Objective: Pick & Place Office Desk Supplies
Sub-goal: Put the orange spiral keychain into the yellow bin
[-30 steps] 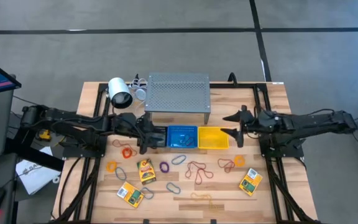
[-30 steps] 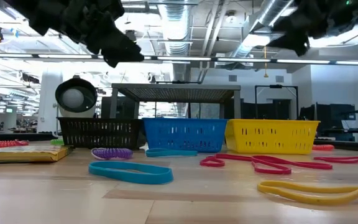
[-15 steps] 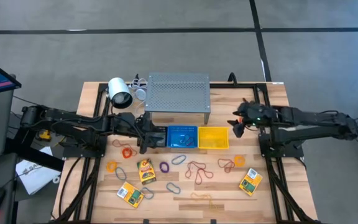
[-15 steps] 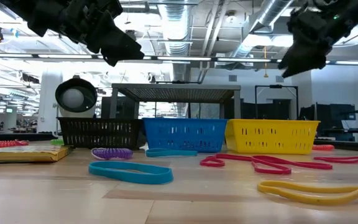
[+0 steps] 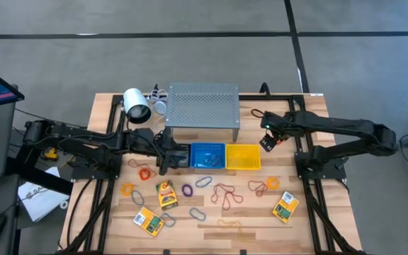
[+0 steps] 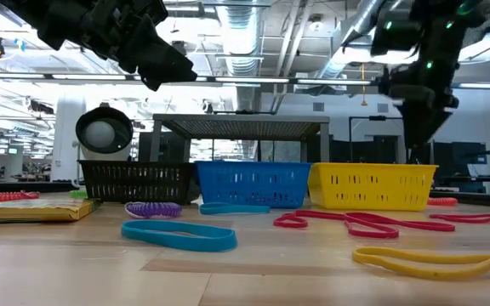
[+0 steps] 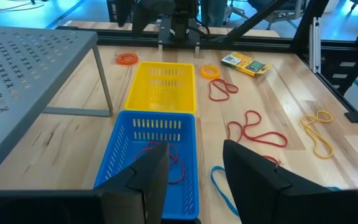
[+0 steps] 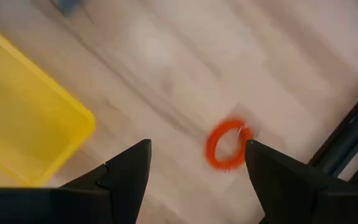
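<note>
Office desk supplies lie loose on the near half of the table: yellow-and-green packs [image 5: 166, 193] [image 5: 285, 207], red bands [image 5: 225, 193], a purple loop [image 5: 188, 189], blue bands [image 5: 197, 212]. My right gripper [image 8: 197, 149] points down, open, above a small orange coiled ring [image 8: 227, 145] on the wood. The ring lies beyond the right end of the yellow basket [image 5: 243, 156]. My left gripper [image 7: 194, 180] hangs open and empty over the black basket, left of the blue basket [image 7: 157, 155], which holds a red band.
A grey perforated shelf [image 5: 202, 105] and a white lamp-like cylinder [image 5: 137, 106] stand at the far side. A black basket [image 6: 134, 180] sits left of the blue one. Black frame rails [image 5: 299, 152] run along the table's sides. Bare wood lies between the baskets and the loose items.
My right gripper has swung toward the table's far edge and tipped from roughly level to pointing steeply down, sinking a good way beside the yellow basket's right end. It has stayed open. My left arm has kept still.
</note>
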Controlling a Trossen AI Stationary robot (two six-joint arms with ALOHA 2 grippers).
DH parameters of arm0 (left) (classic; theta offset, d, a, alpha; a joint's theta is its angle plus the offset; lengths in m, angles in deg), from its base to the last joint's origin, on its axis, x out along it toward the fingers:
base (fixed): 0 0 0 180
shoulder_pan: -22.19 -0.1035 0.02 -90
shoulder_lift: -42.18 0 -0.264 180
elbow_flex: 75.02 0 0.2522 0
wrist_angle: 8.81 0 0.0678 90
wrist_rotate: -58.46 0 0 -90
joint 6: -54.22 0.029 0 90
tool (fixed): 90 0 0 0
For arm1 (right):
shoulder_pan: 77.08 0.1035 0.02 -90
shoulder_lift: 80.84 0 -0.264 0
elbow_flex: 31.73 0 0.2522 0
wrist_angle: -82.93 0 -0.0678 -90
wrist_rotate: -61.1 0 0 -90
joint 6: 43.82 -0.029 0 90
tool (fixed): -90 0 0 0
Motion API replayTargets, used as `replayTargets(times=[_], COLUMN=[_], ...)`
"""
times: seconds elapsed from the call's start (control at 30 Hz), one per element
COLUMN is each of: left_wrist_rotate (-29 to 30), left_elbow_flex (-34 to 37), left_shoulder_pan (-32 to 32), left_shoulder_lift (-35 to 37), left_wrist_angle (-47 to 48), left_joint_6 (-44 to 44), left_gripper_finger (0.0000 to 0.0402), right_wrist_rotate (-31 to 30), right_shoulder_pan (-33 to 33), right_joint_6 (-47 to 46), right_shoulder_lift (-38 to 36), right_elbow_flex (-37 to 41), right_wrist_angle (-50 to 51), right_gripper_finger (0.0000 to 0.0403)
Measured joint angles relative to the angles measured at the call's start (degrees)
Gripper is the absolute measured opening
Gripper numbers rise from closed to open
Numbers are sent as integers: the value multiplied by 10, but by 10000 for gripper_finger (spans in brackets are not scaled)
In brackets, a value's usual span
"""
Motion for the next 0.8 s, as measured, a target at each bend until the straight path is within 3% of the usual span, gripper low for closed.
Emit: replayTargets(times=[0.1,0.27,0.8], left_wrist_rotate=[0,0,0], left_elbow_flex=[0,0,0], left_shoulder_pan=[0,0,0], left_shoulder_lift=[0,0,0], left_wrist_angle=[2,3,3], left_joint_6=[0,0,-2], left_gripper_finger=[149,149,149], right_wrist_rotate=[37,42,107], right_shoulder_pan=[-26,-62,-188], right_joint_6=[3,18,91], right_shoulder_lift=[26,51,53], right_elbow_flex=[0,0,0], right_wrist_angle=[7,7,2], right_gripper_finger=[255,255,255])
